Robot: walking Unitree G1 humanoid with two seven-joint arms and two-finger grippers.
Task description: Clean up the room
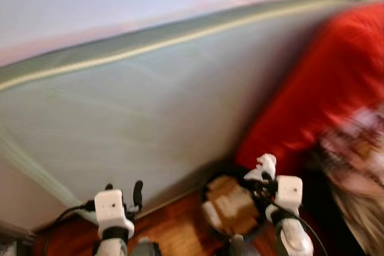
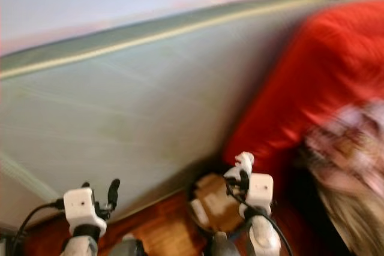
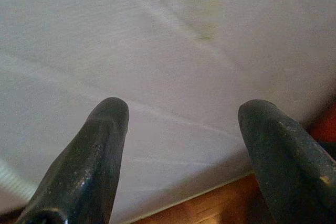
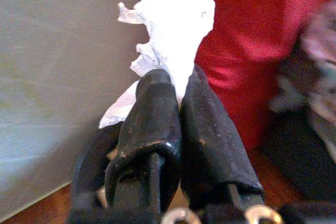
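Right tool clamped (fingers together) — left tool agape

Your head cameras look down, blurred, at the mattress; only the left wrist camera faces its pale side close.

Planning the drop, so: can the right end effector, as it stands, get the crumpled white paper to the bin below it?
Probably yes. The right end effector, shut on the crumpled white paper, hovers by the bin, with nothing between them.
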